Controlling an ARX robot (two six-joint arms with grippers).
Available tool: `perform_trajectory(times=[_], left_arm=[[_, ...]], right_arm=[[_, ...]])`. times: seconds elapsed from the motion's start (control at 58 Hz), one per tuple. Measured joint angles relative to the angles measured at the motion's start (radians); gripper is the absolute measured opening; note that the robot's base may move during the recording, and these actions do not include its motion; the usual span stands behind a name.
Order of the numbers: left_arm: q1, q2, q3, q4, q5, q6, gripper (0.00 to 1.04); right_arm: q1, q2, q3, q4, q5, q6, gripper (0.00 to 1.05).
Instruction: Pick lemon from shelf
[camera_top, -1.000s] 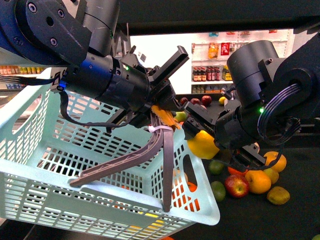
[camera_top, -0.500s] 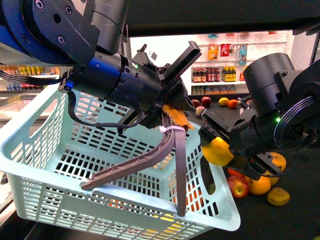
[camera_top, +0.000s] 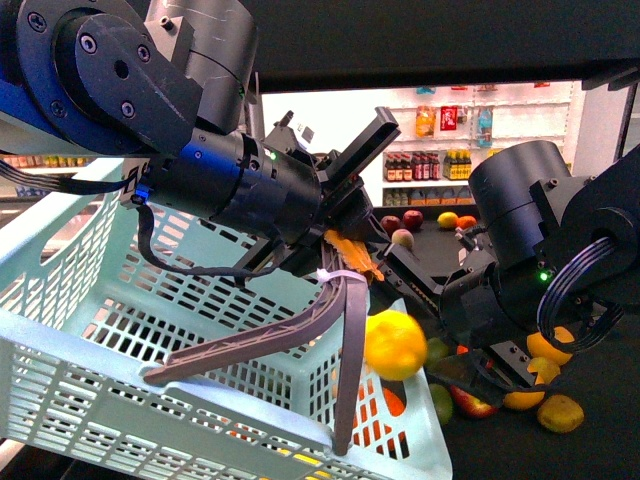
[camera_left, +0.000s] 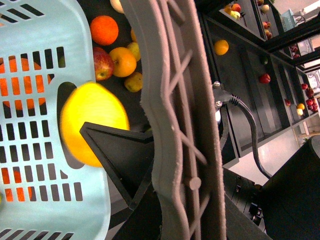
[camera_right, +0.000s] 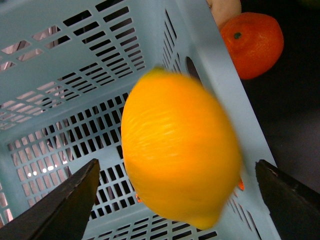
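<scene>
- Store bkgd, front view: white racks (camera_top: 440, 160) w/ bottles far back. Black shelf (camera_top: 610, 440) at lower right carries oranges (camera_top: 550, 345) and an apple (camera_top: 470, 402).
- Same view: left gripper (camera_top: 345, 245) has its jaws clamped on the brown handle (camera_top: 300, 325) of a pale-green basket (camera_top: 90, 400), which hangs tilted in front of the shelf.
- Same view: blurred lemon (camera_top: 395, 345) is in mid-air at the basket's right rim, just beside the right gripper (camera_top: 412, 318).
- Left wrist: handle runs down the frame. Lemon shows past the basket's rim, w/ one black jaw overlapping it. Oranges and a red apple lie on the shelf beyond.
- Right wrist: jaws spread wide, lemon between them and clear of both, w/ the basket's inside behind it. One orange sits on the shelf outside the rim.
</scene>
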Motion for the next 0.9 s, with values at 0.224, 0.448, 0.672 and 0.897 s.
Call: perform_trajectory(times=[0.224,0.448,0.672,0.897], left_arm=[[0.000,0.000,0.000,0.000,-0.005,-0.006,0.10],[0.001,0.000,0.000,0.000,-0.003,-0.005,0.09],[0.001,0.000,0.000,0.000,-0.002,-0.005,0.09],[0.000,0.000,0.000,0.000,0.000,-0.006,0.09]], right_arm=[[-0.007,-0.023,-0.016,0.008,-0.001,-0.005,0.97],[-0.050,-0.130,-0.082,0.028,0.027,-0.058,0.97],[-0.123,-0.282,-0.196,0.028,0.100,-0.196,0.97],[-0.151,-0.528,-0.427,0.172,0.280,-0.478,0.97]])
